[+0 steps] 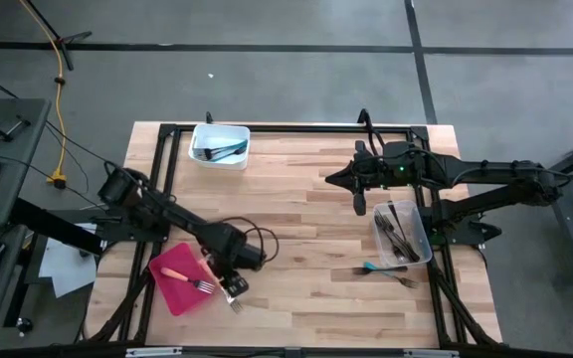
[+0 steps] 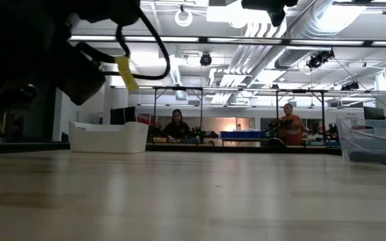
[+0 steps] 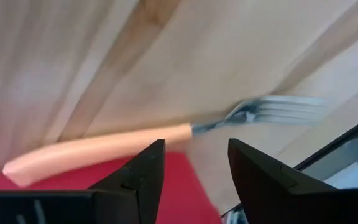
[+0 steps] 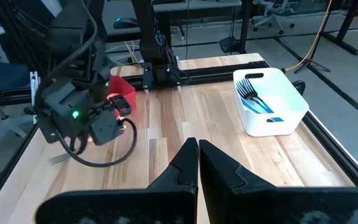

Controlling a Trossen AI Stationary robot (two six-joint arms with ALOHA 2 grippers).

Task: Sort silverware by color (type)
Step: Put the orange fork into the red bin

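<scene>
Robotics lab/workshop: exposed ceiling ducts [image 2: 293, 27], strip lights, benches w/ two people [image 2: 177, 124] seated behind, concrete floor [image 1: 296, 60].

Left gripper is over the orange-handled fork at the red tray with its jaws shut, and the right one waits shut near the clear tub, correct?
Not quite. The left gripper has its jaws open, as the left wrist view shows, with the orange-handled fork beyond them at the red tray. The right gripper does wait shut near the clear tub.

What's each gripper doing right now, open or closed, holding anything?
Left gripper: open, empty, over the orange-handled fork at the red tray.
Right gripper: shut, empty.
</scene>
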